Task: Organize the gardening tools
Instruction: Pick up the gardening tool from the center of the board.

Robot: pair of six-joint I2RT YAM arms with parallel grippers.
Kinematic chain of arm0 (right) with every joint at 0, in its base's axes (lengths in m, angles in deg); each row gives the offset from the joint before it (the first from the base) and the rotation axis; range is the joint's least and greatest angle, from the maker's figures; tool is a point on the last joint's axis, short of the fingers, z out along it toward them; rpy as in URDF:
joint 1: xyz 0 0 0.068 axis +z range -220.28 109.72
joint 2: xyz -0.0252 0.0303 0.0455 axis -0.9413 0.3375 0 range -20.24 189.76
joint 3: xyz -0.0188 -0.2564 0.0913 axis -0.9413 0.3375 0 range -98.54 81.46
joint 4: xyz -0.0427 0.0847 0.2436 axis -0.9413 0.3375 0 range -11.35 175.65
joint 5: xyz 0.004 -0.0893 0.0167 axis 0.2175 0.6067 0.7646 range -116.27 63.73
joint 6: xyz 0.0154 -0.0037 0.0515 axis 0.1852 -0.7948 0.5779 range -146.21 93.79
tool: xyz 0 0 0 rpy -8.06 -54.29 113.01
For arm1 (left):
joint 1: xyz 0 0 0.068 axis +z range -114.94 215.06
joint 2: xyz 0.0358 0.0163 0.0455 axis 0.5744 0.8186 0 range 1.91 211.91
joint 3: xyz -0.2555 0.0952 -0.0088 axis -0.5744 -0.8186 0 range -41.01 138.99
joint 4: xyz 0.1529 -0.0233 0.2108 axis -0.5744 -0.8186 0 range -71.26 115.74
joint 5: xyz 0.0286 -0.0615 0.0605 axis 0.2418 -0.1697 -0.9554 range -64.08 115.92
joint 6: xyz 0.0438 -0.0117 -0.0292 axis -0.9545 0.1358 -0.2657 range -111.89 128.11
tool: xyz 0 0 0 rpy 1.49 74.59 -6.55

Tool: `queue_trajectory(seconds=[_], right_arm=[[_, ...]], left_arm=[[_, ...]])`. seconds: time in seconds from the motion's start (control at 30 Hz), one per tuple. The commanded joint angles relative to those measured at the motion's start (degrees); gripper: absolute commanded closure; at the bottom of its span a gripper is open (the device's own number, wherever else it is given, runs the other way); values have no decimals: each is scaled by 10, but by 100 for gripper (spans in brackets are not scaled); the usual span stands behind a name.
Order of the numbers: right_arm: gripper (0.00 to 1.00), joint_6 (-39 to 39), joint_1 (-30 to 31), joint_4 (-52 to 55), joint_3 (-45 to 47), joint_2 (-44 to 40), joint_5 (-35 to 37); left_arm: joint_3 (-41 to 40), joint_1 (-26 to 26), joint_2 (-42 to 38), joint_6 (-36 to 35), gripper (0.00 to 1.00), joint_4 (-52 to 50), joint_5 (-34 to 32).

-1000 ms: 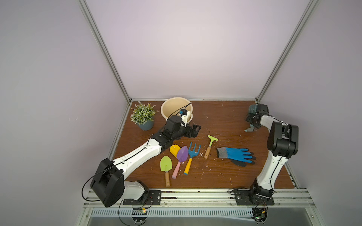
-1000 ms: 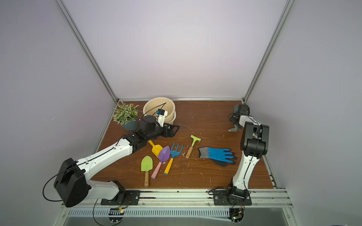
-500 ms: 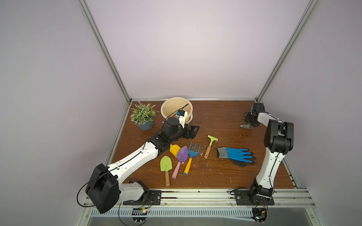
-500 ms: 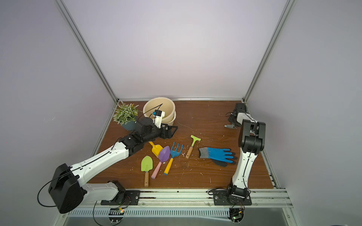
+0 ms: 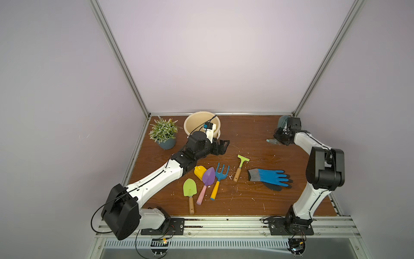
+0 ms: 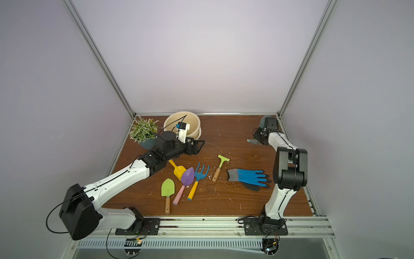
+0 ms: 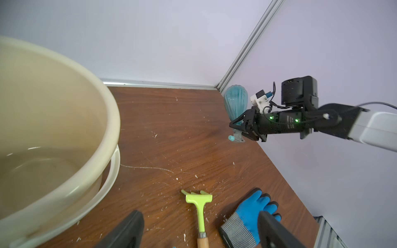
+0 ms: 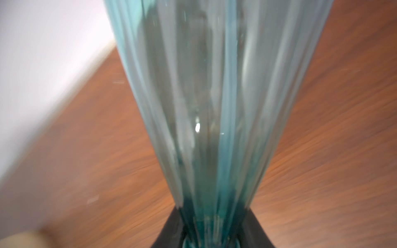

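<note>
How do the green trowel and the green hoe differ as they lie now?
The green trowel has a rounded scoop blade; the green hoe has a flat, T-shaped head. The trowel lies beside the purple trowel, nearest the robot; the hoe lies alone, between the blue fork and the blue glove. Both have lime-green heads, wooden handles, and lie flat, untouched.

The right gripper [image 7: 237,130] has slid a little toward the middle of the table [image 5: 246,130] and squeezed onto the neck of the teal spray bottle [image 7: 235,103]. The right arm [image 5: 324,168] has swung its black elbow forward. The left arm [image 5: 156,179] barely moved.
</note>
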Motion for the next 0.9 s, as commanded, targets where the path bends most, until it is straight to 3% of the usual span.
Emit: queue_trajectory(seconds=[0.0, 0.43, 0.57, 0.7, 0.87], right_arm=[[86, 115, 36, -95, 58, -102, -75], [86, 397, 120, -305, 231, -310, -93], [86, 474, 135, -384, 279, -346, -94], [85, 564, 147, -460, 326, -367, -89], [84, 616, 166, -506, 351, -382, -80]], left_arm=[[39, -16, 24, -22, 13, 49, 3], [42, -89, 90, -109, 17, 241, -61], [5, -104, 96, -128, 19, 330, -73], [9, -128, 117, -171, 23, 346, -87], [-2, -142, 145, -201, 21, 419, -92]])
